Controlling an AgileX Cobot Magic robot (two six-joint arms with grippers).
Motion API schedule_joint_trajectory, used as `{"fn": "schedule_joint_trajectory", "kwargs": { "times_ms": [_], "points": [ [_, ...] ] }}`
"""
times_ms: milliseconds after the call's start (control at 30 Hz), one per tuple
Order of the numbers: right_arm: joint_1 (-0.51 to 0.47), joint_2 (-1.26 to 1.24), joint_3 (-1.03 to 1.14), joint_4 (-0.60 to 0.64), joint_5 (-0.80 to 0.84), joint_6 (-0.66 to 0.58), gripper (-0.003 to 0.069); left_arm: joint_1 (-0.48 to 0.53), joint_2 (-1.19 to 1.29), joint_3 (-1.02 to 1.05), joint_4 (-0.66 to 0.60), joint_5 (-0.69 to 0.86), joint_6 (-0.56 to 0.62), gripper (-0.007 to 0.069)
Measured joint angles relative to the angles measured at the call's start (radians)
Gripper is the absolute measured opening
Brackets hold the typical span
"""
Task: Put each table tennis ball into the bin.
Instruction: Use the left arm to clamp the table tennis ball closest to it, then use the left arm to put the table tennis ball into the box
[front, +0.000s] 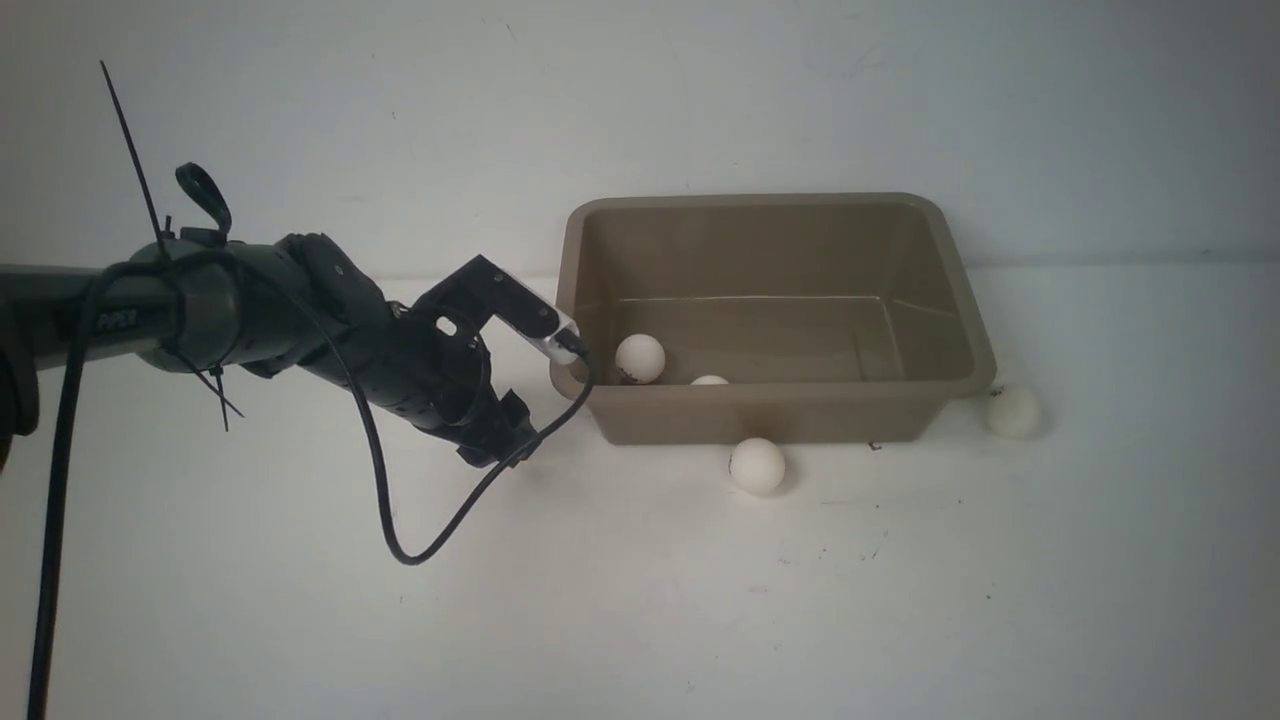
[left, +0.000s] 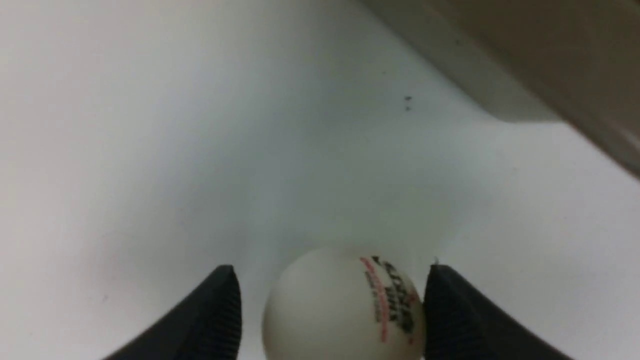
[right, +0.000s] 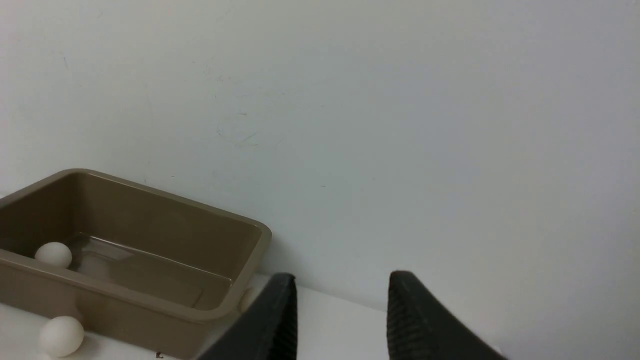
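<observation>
White table set against a plain pale wall, under soft, even light.

The wall fills roughly the upper third of the front view. It is matte grey-white, with faint scuffs and a few thin scratches near the top middle. It meets the table along a soft horizontal line about a third of the way down, clearest at the right edge of the frame. The tabletop is white and smooth and spreads across the whole lower part of the frame, with small dark specks mostly right of centre. The light is diffuse, brighter on the tabletop than on the wall, and the shadows are soft and short.
</observation>
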Motion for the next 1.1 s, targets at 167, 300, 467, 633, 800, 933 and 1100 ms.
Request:
{"fn": "schedule_joint_trajectory", "kwargs": {
  "times_ms": [167,300,467,633,800,933,1100],
  "points": [
    [0.0,0.0,0.0,-0.019,0.0,0.0,0.0243,0.0,-0.007,-0.001,0.048,0.029,-0.001,0.0353],
    [0.0,0.0,0.0,-0.021,0.0,0.0,0.0243,0.002,-0.047,0.0,0.116,0.054,-0.021,0.0353],
    [0.0,0.0,0.0,-0.022,0.0,0.0,0.0243,0.016,-0.193,0.0,0.154,0.02,-0.043,0.0353],
    [0.0,0.0,0.0,-0.023,0.0,0.0,0.0243,0.014,-0.285,-0.001,0.002,0.019,0.028,0.0353],
    [0.0,0.0,0.0,-0.024,0.001,0.0,0.0243,-0.04,-0.255,-0.001,-0.262,0.068,0.301,0.0353],
    [0.0,0.0,0.0,-0.024,0.004,0.0,0.0243,-0.085,-0.206,-0.008,-0.464,0.071,0.502,0.0353],
    [0.0,0.0,0.0,-0.024,0.022,0.0,0.0243,-0.09,-0.129,-0.031,-0.52,0.039,0.541,0.0353]
  ]
}}
